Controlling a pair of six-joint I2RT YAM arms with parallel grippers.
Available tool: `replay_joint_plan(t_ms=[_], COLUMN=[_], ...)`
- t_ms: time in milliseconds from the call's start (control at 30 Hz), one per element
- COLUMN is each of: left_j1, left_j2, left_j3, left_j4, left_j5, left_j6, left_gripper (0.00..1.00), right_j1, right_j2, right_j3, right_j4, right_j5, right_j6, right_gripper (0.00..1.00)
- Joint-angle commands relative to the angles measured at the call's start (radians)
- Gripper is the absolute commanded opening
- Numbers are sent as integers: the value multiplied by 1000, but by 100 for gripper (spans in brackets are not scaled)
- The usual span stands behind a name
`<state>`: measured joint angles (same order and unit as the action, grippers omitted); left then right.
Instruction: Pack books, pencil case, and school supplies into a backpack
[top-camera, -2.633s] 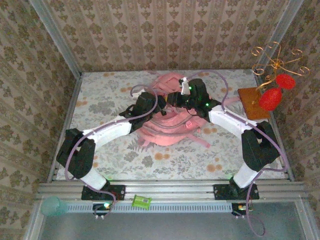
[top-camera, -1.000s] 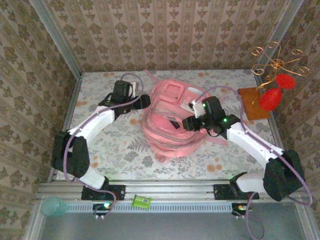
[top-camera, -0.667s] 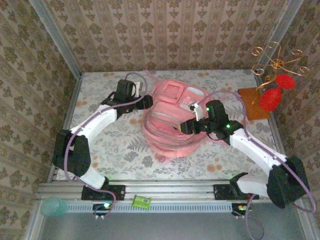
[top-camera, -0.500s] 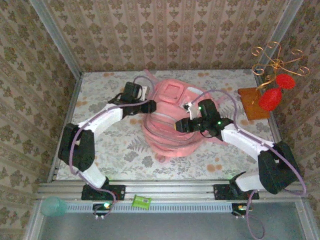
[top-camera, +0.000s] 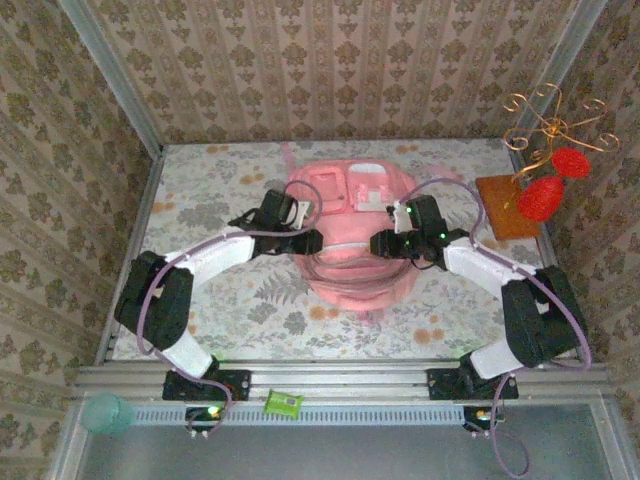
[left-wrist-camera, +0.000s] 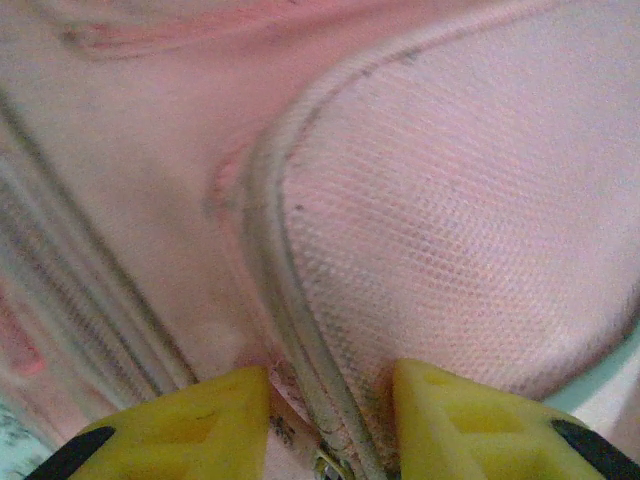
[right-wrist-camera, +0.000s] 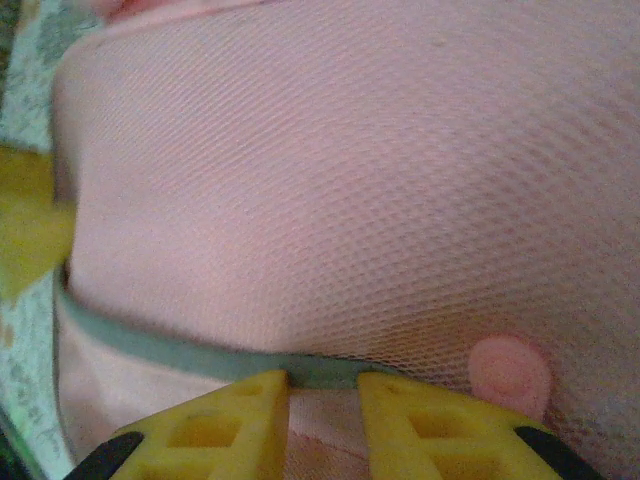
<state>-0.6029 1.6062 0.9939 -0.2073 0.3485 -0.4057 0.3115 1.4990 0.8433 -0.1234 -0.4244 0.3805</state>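
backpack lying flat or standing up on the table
Lying flat, it seems: in the top view the backpack spreads across the table, its front pockets facing the camera.

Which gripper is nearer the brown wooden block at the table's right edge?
Right. The right gripper is at the backpack's side facing the wooden block; the left gripper is at the backpack's opposite side, farther from it.

The left arm (top-camera: 215, 255) and right arm (top-camera: 478, 262) had white link shells between bulky black joint housings, each trailed by a lilac cable (top-camera: 147, 292). Small green lights (top-camera: 412, 210) dotted the right wrist. The left hand (left-wrist-camera: 330, 420) and right hand (right-wrist-camera: 323, 425) bore yellow fingers (left-wrist-camera: 190, 425) with black outer patches.
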Motion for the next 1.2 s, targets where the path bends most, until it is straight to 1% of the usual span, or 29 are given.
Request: replay_joint_plan(t_ms=[0,67,133,200,267,333,400,500,567,667,700,767,833,933,1000,1100,1167], left_j1=[-68,-91,-117,-132,-136,-133,-126,-100,-70,-23,-17,-10,8,15,14,9,11], left_j2=[-33,-60,-72,-78,-91,-122,-151,-207,-252,-296,-291,-235,-160,-64,-35,-10,5], left_j3=[-92,-119,-121,-102,-73,-38,0,10,-11,-54,-53,3,69,129,143,147,149], left_j4=[-92,-70,-54,-45,-65,-105,-161,-208,-200,-134,-115,-125,-138,-126,-101,-73,-84], left_j5=[19,21,52,101,109,88,61,30,14,-5,-14,-38,-8,24,44,56,29], left_j6=[-65,-93,-102,-95,-75,-38,5,57,68,69,77,69,43,43,45,51,64], left_gripper=[37,37,38,40,44,49,54,55,56,60,62,62,62,59,56,54,54], right_j1=[-14,-15,-15,-14,-15,-14,-14,2,23,97,139,229,310,431,493,539,551], right_j2=[79,116,162,188,181,141,79,-43,-135,-240,-266,-302,-315,-282,-240,-160,-116], right_j3=[85,132,198,257,296,315,301,227,163,44,-2,-89,-155,-203,-196,-182,-169], right_j4=[-53,-67,-109,-159,-189,-208,-204,-178,-157,-99,-61,21,122,258,298,354,369], right_j5=[74,44,39,74,124,179,199,211,213,197,196,218,252,341,403,461,493], right_j6=[-84,-114,-154,-179,-200,-214,-215,-192,-158,-81,-46,41,129,235,262,290,309], right_gripper=[28,29,29,30,31,31,32,35,36,37,38,38,40,40,40,39,38])
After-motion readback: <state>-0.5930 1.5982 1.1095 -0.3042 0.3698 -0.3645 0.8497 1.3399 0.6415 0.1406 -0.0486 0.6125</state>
